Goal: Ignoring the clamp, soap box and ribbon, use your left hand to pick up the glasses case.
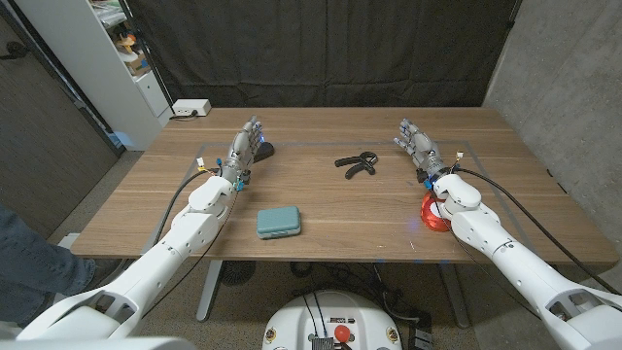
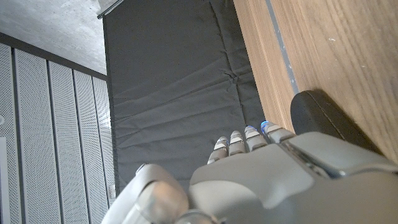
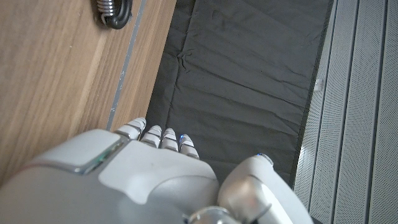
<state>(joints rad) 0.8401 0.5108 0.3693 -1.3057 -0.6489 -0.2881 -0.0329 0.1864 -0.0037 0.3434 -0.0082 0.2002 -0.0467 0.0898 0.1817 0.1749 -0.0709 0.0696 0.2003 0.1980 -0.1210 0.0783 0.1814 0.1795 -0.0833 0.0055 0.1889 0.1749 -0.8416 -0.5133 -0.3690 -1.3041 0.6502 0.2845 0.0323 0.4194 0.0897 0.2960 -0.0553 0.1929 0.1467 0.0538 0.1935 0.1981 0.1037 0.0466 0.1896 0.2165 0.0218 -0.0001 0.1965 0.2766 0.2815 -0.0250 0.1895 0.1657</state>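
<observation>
L hand (image 1: pixel 249 142) open, empty, beside dark case (image 1: pixel 265 150).
I see soap box (image 1: pixel 279 223) shut, contents hidden; ribbon (image 1: pixel 432 212) part-covered by R arm.

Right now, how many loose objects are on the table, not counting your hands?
4. A dark glasses case beside the left hand, a black clamp mid-table, a teal soap box nearer the front, and red ribbon partly hidden under the right arm.

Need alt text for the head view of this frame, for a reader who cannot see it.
The left hand stands open beside the dark glasses case at the far left of a wooden table. A black clamp lies mid-table, a teal soap box nearer, a red ribbon under the right arm; the right hand waits open.
</observation>
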